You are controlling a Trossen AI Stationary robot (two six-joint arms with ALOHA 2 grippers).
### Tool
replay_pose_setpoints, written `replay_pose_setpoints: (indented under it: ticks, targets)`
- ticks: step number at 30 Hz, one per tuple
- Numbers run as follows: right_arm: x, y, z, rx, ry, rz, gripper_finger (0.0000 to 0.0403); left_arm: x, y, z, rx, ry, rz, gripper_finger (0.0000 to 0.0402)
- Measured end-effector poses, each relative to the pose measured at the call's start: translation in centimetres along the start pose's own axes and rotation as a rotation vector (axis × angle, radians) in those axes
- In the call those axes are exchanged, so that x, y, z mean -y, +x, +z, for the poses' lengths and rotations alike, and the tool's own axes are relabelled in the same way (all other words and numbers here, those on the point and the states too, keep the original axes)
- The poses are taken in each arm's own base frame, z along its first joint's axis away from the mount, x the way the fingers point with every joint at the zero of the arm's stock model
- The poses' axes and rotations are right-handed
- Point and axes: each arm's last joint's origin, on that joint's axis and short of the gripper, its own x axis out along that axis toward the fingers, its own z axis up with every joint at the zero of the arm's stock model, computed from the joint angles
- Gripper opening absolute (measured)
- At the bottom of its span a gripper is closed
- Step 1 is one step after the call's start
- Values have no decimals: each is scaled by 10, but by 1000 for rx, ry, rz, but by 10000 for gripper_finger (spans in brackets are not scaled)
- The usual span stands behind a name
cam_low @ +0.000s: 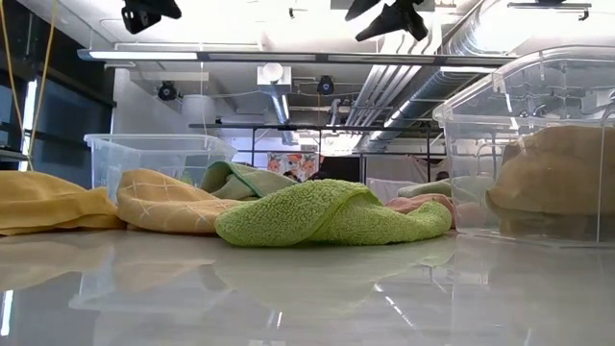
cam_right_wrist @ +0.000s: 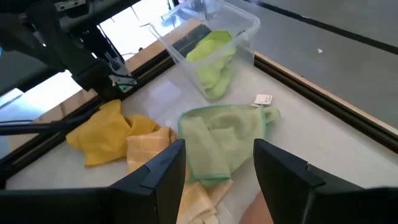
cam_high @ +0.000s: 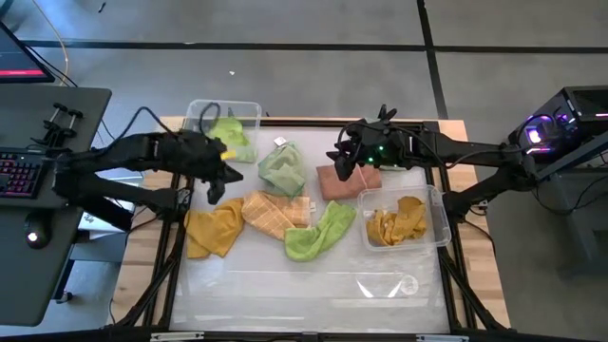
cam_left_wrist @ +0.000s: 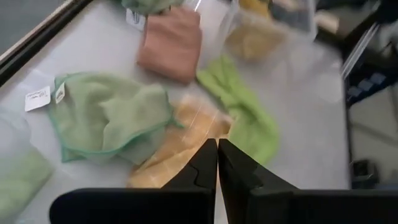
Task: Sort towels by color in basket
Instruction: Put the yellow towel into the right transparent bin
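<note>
Several towels lie loose on the table. A pale green one (cam_high: 283,169) lies at the middle, with a salmon pink one (cam_high: 344,181) to its right. Nearer are a peach-orange one (cam_high: 275,214), a mustard yellow one (cam_high: 213,231) and a lime green one (cam_high: 319,232). My left gripper (cam_high: 228,179) hovers shut above the table's left part, beside the left bin; its shut fingers (cam_left_wrist: 217,158) hold nothing. My right gripper (cam_high: 340,161) hangs open (cam_right_wrist: 217,168) over the pink towel's far-left corner, facing the pale green towel (cam_right_wrist: 221,140). Both are raised well above the cloths.
A clear bin (cam_high: 250,107) at the far left holds lime green cloth (cam_high: 233,141). A second clear bin (cam_high: 440,211) at the right holds mustard yellow cloth (cam_high: 397,223). Only glare lies near the table's near edge. A dark frame rail borders the table.
</note>
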Motion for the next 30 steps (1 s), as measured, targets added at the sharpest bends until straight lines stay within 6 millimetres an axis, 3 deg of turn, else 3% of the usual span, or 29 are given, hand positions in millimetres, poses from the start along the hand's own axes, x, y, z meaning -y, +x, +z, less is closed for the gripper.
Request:
replay_pose_setpoints:
  ticks: [7, 11, 16, 24, 30]
  targets:
    - [1, 0, -3, -27, -28, -14, 183, 17, 29, -21, -308, 139, 69, 29]
    - [2, 0, -3, -29, -36, -15, 183, 22, 47, -35, -524, 135, 181, 59]
    - [2, 0, -4, -42, -42, -22, 183, 21, 70, -52, -622, -3, 294, 108]
    - [1, 0, -5, -62, -119, 17, 183, 2, 96, -108, -810, -275, 387, 187]
    - [4, 1, -4, -59, -124, 9, 183, -7, 113, -134, -803, -401, 423, 241]
